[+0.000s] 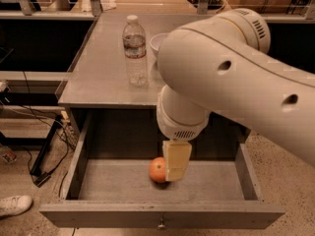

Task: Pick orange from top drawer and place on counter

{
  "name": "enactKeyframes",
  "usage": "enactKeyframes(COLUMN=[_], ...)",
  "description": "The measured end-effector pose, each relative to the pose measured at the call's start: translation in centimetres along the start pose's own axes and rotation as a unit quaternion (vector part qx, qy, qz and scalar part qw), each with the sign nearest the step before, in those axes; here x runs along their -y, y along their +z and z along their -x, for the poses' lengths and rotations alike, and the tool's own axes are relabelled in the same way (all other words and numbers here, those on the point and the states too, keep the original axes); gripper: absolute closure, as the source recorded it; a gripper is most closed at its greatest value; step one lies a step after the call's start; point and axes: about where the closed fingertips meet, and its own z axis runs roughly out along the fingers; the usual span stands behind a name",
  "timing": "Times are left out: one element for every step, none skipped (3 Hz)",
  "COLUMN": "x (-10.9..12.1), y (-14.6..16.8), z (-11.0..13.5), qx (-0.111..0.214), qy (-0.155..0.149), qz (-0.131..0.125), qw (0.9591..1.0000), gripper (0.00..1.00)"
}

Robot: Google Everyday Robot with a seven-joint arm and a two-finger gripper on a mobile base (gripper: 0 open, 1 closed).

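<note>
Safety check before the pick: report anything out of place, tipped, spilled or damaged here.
Nothing stands out. The water bottle stands upright on the counter, no spill shows, the orange lies in the open top drawer, and the gripper hangs right beside it, overlapping its right edge.

The drawer [113, 183] stands pulled out below the front edge of the counter [101, 77]. The orange [156, 170] lies in the drawer, about in its middle. The gripper [175, 173] hangs down inside the drawer, just right of the orange and partly before it; if they touch, I cannot tell. On the counter the bottle [135, 50] stands upright. The bowl [157, 42] is just right of it and a little behind, half hidden by the arm [231, 77]. A shoe [15, 204] lies left of the drawer front.
</note>
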Motion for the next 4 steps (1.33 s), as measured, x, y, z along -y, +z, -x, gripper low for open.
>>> enactKeyframes(x=[0.0,-0.3,-0.9,-1.5], y=[0.4,3.5,7.1,9.6], z=[0.0,0.1,-0.8,-2.0], qx=[-0.001,-0.005,-0.013,-0.022], qy=[0.002,0.012,0.014,0.018], qz=[0.0,0.01,0.028,0.047], qw=[1.0,0.9999,0.9994,0.9985], gripper=[0.0,0.0,0.0,0.0])
